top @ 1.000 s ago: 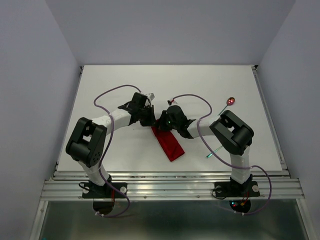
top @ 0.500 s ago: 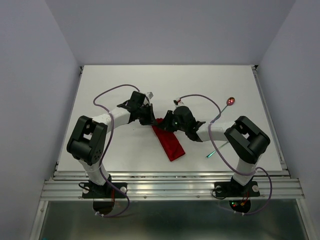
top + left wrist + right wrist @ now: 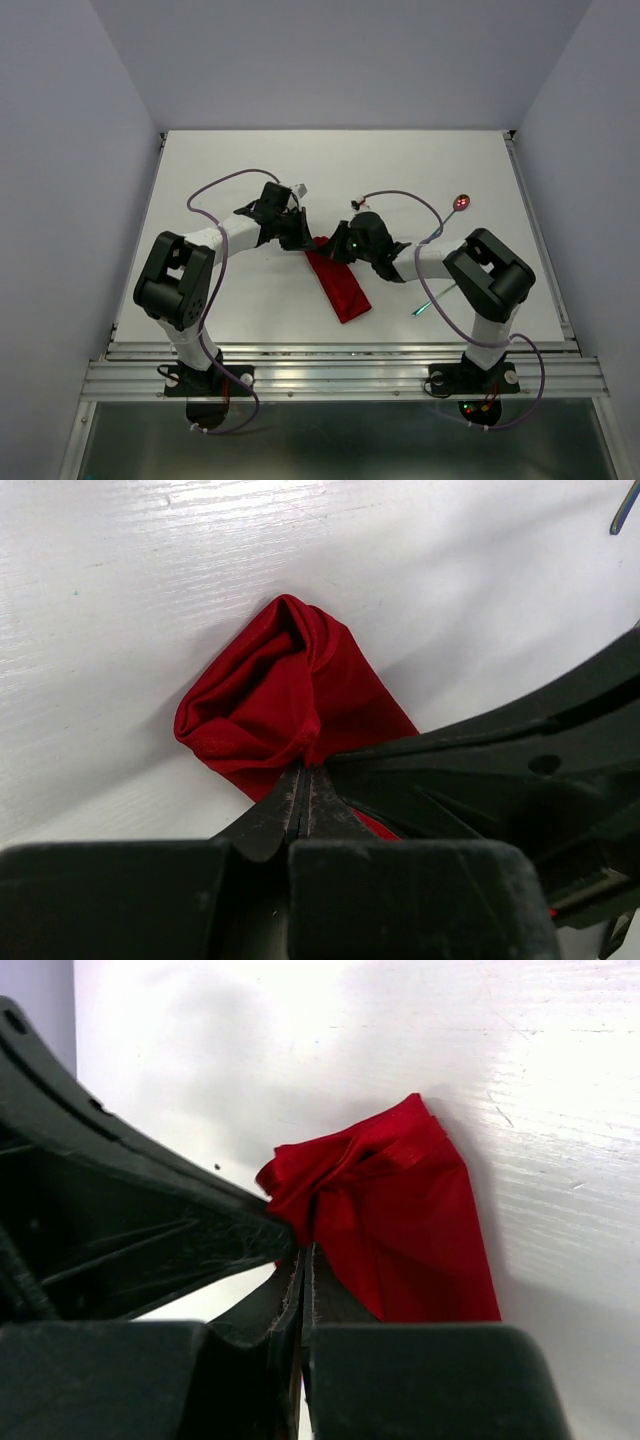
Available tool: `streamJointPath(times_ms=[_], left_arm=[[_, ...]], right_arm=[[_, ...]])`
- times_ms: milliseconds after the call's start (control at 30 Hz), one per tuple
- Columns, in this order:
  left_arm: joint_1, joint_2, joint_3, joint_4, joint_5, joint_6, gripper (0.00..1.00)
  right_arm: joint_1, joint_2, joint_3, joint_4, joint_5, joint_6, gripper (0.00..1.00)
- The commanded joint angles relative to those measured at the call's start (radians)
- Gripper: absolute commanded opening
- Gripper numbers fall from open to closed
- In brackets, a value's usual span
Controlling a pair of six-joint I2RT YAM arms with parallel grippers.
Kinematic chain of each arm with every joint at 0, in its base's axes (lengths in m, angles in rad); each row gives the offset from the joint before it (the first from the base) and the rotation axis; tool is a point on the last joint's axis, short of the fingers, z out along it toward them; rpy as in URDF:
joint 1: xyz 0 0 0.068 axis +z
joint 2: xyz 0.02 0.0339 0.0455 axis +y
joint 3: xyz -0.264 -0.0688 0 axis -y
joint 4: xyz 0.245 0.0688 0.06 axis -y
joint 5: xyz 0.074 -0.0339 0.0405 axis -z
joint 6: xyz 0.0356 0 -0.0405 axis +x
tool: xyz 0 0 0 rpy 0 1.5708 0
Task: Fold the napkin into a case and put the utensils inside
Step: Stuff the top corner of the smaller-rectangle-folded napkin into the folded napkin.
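- The napkin [image 3: 340, 285] lies on the white counter [image 3: 300, 170] near the centre of the top view. It is a narrow red strip running on a slant from its upper-left end down toward the lower right.
- Both tools meet at that upper-left end, and the cloth there is bunched into folds and no longer flat.
- The left tool [image 3: 303, 241] reaches in from the left. In the left wrist view its fingers [image 3: 292, 798] are pressed together with a pinch of the napkin [image 3: 285, 695] caught at their tips.
- The right tool [image 3: 333, 248] reaches in from the right. In the right wrist view its fingers [image 3: 298, 1290] are also closed tight, gripping a gathered edge of the napkin [image 3: 400, 1230].
- The two tools are just beside each other, and the other arm's black body fills one side of each wrist view.
- The spoon [image 3: 461, 203], with its shiny red bowl, lies on the counter in the upper right of the top view, well apart from the napkin.
- The fork [image 3: 428, 303], with its teal end, lies on the counter at the lower right, partly hidden by the right arm.
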Motion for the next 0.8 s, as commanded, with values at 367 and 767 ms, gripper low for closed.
streamJointPath(times_ms=[367,767], left_arm=[[0.000,-0.002,0.039,0.026,0.037,0.003,0.00],[0.000,-0.003,0.059,0.030,0.071,0.003,0.00]], right_arm=[[-0.027,0.122,0.122,0.038,-0.030,0.010,0.01],[-0.027,0.187,0.184,0.044,-0.027,0.019,0.01]])
